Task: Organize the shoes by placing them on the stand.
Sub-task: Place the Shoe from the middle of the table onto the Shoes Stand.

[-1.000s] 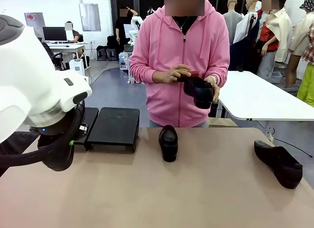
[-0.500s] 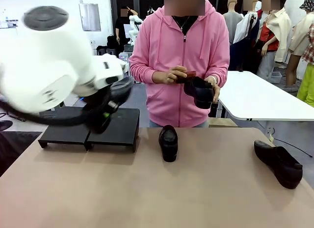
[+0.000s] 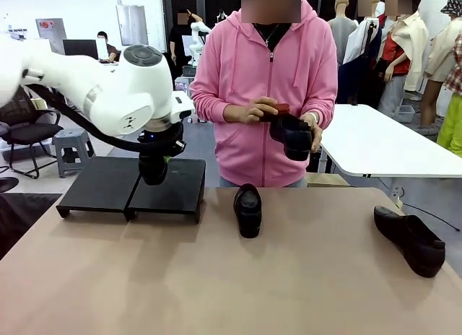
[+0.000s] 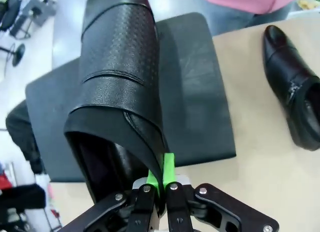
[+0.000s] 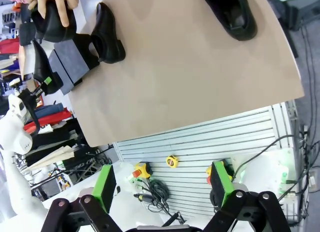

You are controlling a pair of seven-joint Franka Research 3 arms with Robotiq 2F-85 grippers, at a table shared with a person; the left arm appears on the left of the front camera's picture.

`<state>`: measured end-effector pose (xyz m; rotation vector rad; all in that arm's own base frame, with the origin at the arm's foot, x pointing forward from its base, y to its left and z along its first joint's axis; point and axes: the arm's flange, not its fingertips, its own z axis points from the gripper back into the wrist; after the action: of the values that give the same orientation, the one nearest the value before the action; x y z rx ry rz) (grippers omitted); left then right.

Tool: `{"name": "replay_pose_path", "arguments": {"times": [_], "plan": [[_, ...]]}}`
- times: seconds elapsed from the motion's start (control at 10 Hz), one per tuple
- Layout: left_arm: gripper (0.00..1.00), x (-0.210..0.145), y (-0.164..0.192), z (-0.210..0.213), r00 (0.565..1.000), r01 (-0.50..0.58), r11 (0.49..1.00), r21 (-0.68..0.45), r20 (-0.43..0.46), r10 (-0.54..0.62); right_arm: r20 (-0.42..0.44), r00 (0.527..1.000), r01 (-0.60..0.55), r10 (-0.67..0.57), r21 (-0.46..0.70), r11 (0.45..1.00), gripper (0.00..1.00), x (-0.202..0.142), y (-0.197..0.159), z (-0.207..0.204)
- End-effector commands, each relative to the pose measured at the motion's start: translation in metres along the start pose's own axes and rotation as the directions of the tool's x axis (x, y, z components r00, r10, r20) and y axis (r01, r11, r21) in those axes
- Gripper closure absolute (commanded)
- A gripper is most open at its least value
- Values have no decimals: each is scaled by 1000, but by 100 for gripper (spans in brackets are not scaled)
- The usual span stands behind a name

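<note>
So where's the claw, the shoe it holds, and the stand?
left claw (image 4: 161,167), left wrist view, between its fingertips.
held shoe (image 4: 120,87), left wrist view, its perforated upper.
stand (image 3: 99,187), front view, left platform's top.

The held shoe (image 4: 120,82) is running off at 12 o'clock and covering the stand (image 4: 200,92); the table shoe (image 4: 295,97) is getting clipped at 3 o'clock; the left end effector (image 4: 160,176) is half hiding behind leather.

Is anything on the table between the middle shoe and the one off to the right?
Nothing: between the middle shoe and the right-hand shoe the tan tabletop is bare, as the front view shows.
</note>
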<state>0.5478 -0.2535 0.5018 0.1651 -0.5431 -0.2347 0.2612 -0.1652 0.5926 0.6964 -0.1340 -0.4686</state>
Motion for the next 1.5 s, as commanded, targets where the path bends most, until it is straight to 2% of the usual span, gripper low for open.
{"name": "replay_pose_path", "arguments": {"times": [0.0, 0.2, 0.4, 0.9, 1.0, 1.1, 1.2, 1.4], "plan": [[100, 9, -14, 9, 996, -85, 996, 15, -29, 85, -3, 1000, -11, 11, 27, 1000, 0, 0, 2, 3], [100, 8, -3, -20, 985, -162, 986, 47, -54, 164, -3, 1000, -11, 11, 27, 1000, 0, 0, 2, 3], [100, -1, 6, -44, 980, -197, 977, 78, -14, 199, -3, 1000, -11, 11, 27, 1000, 0, 0, 2, 3], [100, -15, 11, -68, 992, -125, 986, 113, 24, 123, -3, 1000, -11, 11, 27, 1000, 0, 0, 2, 3], [73, -15, 11, -69, 993, -117, 986, 119, 31, 114, -3, 1000, -11, 11, 27, 1000, 0, 0, 2, 3], [15, -15, 11, -69, 993, -114, 986, 124, 28, 111, -3, 1000, -11, 11, 27, 1000, 0, 0, 2, 3], [0, -15, 12, -68, 993, -113, 984, 135, 31, 110, -3, 1000, -11, 11, 27, 1000, 0, 0, 2, 3], [0, -17, 14, -63, 994, -112, 983, 145, 33, 108, -3, 1000, -11, 11, 27, 1000, 0, 0, 2, 3]]}}
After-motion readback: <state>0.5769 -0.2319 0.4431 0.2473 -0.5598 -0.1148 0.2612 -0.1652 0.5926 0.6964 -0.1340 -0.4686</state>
